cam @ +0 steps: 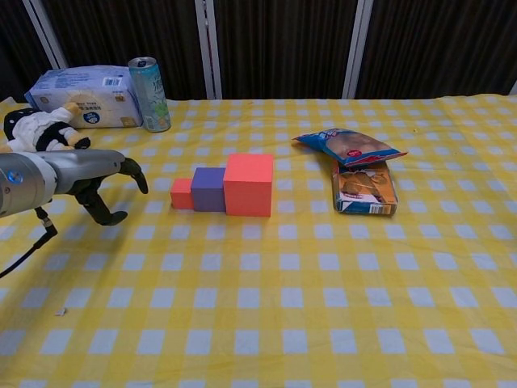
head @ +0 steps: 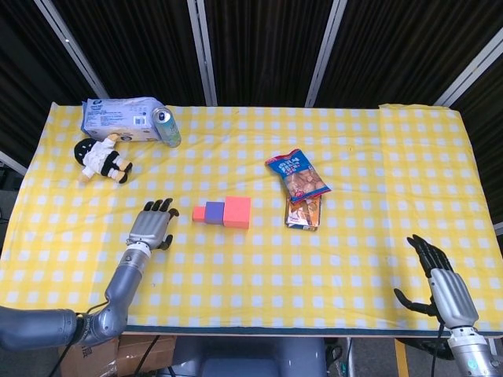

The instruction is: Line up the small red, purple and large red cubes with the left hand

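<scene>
A small red cube (head: 199, 213) (cam: 182, 194), a purple cube (head: 214, 211) (cam: 209, 189) and a large red cube (head: 236, 212) (cam: 248, 184) stand touching in a row on the yellow checked cloth. My left hand (head: 152, 226) (cam: 107, 184) hovers left of the row, apart from the small red cube, fingers spread and empty. My right hand (head: 440, 279) is at the table's near right edge in the head view, open, holding nothing.
A snack bag (head: 297, 174) (cam: 350, 146) lies over a brown packet (head: 303, 214) (cam: 364, 188) right of the cubes. At the back left are a tissue pack (head: 119, 118) (cam: 79, 96), a can (head: 167, 126) (cam: 150, 94) and a doll (head: 102, 160) (cam: 34, 129).
</scene>
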Robot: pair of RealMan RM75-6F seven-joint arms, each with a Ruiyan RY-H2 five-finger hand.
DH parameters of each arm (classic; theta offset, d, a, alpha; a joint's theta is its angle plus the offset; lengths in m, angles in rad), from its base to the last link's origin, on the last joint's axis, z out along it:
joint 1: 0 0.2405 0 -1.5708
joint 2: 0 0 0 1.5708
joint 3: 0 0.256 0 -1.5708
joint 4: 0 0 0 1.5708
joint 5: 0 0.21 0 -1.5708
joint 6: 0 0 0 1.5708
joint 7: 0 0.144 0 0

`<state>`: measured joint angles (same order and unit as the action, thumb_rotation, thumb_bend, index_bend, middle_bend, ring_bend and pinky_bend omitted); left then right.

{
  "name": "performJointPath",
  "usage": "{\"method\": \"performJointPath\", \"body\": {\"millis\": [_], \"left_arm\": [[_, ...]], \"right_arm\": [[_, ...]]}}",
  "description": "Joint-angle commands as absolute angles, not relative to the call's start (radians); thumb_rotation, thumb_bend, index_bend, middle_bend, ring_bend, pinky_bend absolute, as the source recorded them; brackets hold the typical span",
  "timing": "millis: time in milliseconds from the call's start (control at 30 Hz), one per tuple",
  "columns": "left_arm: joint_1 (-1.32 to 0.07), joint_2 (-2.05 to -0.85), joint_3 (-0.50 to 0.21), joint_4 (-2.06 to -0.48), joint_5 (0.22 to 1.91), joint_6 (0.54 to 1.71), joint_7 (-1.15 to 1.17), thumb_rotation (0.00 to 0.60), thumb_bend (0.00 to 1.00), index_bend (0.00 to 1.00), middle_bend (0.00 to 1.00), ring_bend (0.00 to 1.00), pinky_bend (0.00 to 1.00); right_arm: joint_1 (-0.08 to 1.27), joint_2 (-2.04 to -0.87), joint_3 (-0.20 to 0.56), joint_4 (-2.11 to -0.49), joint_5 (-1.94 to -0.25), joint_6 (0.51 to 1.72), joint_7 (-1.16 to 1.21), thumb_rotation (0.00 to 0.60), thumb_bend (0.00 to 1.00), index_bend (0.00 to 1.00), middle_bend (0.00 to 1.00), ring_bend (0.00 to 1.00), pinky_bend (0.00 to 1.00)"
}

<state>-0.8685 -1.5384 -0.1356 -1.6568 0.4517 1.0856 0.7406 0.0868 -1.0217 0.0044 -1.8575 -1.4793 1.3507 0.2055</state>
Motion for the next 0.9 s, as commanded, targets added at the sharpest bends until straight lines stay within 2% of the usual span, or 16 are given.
{"method": "performJointPath", "body": {"millis": [33,467,900], "left_arm": [[-0.876,-1.556,-0.14,-1.643,0.453,1.088,0.744,0.6,0.49,0.21,0.0,0.0,0.0],[-0.916,-1.642,-0.165,-1.573,0.425,1.077,0.761,0.6,0.49,0.2,0.0,0.0,0.0],[-0.918,-1.662,-0.163,-1.568,0.437,1.079,0.76,0.6,0.49,0.19,0.0,0.0,0.0]], "right_arm": [[0.086,-1.022,0.004,-1.856,-1.481,1.353,0.208,0.6,0.35,0.0,0.0,0.0,0.0],[0.086,-1.02,0.004,-1.854,-1.485,1.353,0.217,0.6,0.34,0.0,0.0,0.0,0.0],[0.085,-1.021,0.001,-1.854,-1.49,1.354,0.213,0.6,0.34,0.0,0.0,0.0,0.0]]}}
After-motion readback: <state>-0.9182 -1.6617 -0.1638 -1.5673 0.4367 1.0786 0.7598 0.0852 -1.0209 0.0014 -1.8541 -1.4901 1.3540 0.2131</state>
